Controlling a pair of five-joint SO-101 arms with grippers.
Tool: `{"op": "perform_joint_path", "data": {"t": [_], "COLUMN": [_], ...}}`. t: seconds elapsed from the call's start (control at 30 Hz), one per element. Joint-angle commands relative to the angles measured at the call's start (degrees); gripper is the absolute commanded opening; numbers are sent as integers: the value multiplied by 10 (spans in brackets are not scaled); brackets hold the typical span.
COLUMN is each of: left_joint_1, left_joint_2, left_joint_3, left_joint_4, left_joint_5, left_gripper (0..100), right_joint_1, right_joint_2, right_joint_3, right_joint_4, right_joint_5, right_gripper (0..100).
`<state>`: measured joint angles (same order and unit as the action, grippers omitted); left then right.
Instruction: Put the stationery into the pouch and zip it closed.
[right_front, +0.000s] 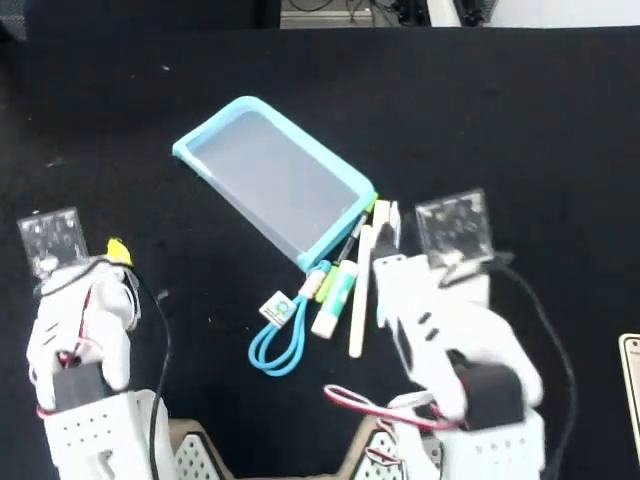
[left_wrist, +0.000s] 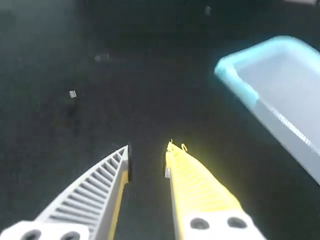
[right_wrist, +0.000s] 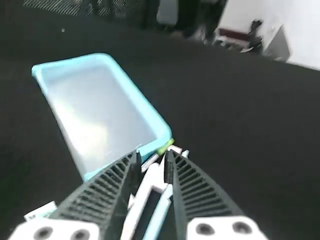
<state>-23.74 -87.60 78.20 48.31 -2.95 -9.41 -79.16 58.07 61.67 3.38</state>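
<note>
We see the right gripper (right_wrist: 151, 159) narrowly parted just above the stationery (right_front: 342, 288) lying on the black counter (right_front: 500, 120) beside the blue pouch (right_front: 270, 175) — the left gripper (left_wrist: 147, 152), slightly spread, hovers well apart from both.

The translucent blue-edged zip pouch (left_wrist: 280, 85) runs off the picture's edge in the left wrist view. The white and green pens (right_wrist: 150, 181) lie mostly in view beside the right end effector (right_wrist: 151, 156). A pale flat object (right_front: 632, 375) on the black bench (right_front: 500, 120) is cut off by the high view's edge. A tiny speck (left_wrist: 72, 93) is too small to identify.
</note>
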Motion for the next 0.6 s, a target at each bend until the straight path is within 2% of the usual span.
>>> {"op": "perform_joint_path", "data": {"t": [0.0,0.23,0.37,0.57], "left_joint_1": [48,159,165,165], "left_joint_2": [140,259,304,429], "left_joint_3": [-81,-160,-189,-237], "left_joint_4": [-5,-20,-62,-100], "left_joint_5": [-3,-3,-3,-3], "left_gripper": [130,130,131,134], "right_joint_1": [-25,-142,-146,-146], "right_joint_2": [7,7,7,22], "right_joint_3": [81,170,206,204], "right_joint_4": [-84,-164,-206,-205], "right_joint_5": [-37,-86,-86,-85], "right_gripper": [87,89,89,89]}}
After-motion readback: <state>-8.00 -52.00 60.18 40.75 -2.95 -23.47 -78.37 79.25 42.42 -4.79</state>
